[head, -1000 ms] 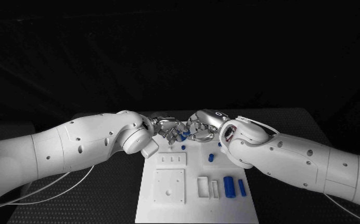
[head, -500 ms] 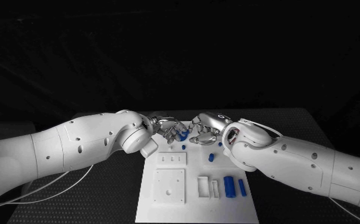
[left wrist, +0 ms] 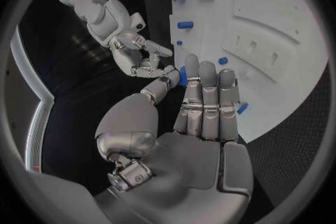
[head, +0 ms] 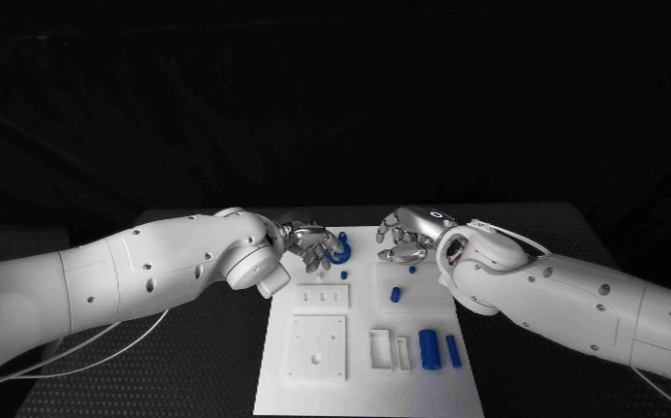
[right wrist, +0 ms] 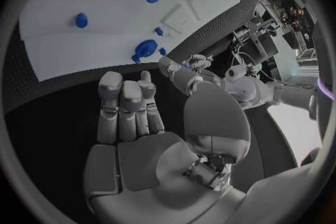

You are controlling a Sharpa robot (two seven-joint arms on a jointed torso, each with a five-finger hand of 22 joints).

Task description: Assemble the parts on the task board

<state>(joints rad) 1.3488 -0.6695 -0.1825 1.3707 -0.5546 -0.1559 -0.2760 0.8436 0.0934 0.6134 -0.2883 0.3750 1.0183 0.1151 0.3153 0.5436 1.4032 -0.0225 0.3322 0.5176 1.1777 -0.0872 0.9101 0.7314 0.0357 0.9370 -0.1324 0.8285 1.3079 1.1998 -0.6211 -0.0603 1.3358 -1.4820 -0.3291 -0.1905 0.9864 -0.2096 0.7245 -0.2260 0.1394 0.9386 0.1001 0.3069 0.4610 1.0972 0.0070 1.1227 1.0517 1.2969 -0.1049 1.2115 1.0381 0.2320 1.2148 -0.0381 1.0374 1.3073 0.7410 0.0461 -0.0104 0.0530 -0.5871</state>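
Moved: the two hands were bunched together over the far end of the board a second ago; now they've split apart, and the right one has backed off to its own side.
Left hand: silver many-fingered left hand [head: 310, 243] is over a small blue curved part [head: 340, 247]; the blue shows between thumb and fingers in the left wrist view [left wrist: 183, 75].
Right hand: silver many-fingered right hand [head: 405, 240] has nothing in it, fingers loosely curled and apart [right wrist: 133, 102], hovering near the board's far right edge.
Board: flat white task board plate [head: 357, 394] lies under and just in front of both hands.
Other parts: small blue peg [head: 395, 293] just in front of the right hand; two bigger blue cylinders [head: 428, 349] nearer the robot, beside the right forearm, next to white raised blocks [head: 379, 348].
Writing: none I can read.
In the way: both white forearms cover the board's side edges.
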